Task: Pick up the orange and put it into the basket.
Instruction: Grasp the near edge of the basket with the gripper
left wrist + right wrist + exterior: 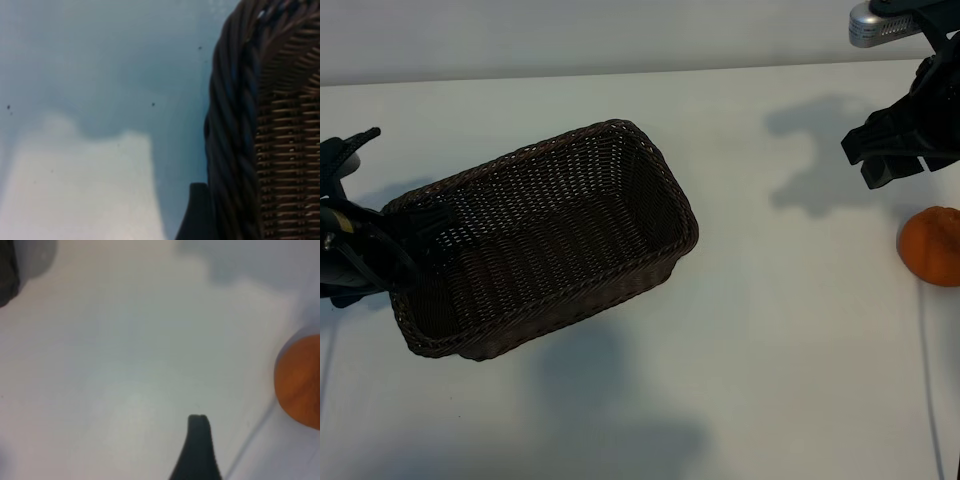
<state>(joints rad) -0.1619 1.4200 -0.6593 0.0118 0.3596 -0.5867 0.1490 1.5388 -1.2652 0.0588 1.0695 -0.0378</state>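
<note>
- My right gripper [892, 160] hangs at the table's 2 o'clock corner with its fingers spread wide and nothing between them; the orange [932, 246] lies on the table just toward 5 o'clock of it, untouched.
- I judge the orange light, firm and round (apt to roll if nudged from one side), so I would straddle its widest middle from above; the dimpled skin should give decent purchase.
- My left gripper [425, 235] also stands wide, at the basket's [650, 160] 9 o'clock end, one finger [197, 212] just beside the braided rim; whether it touches the rim I cannot tell.
- The basket sits tilted near table centre, well apart from the orange, and looks stiff and light.
</note>
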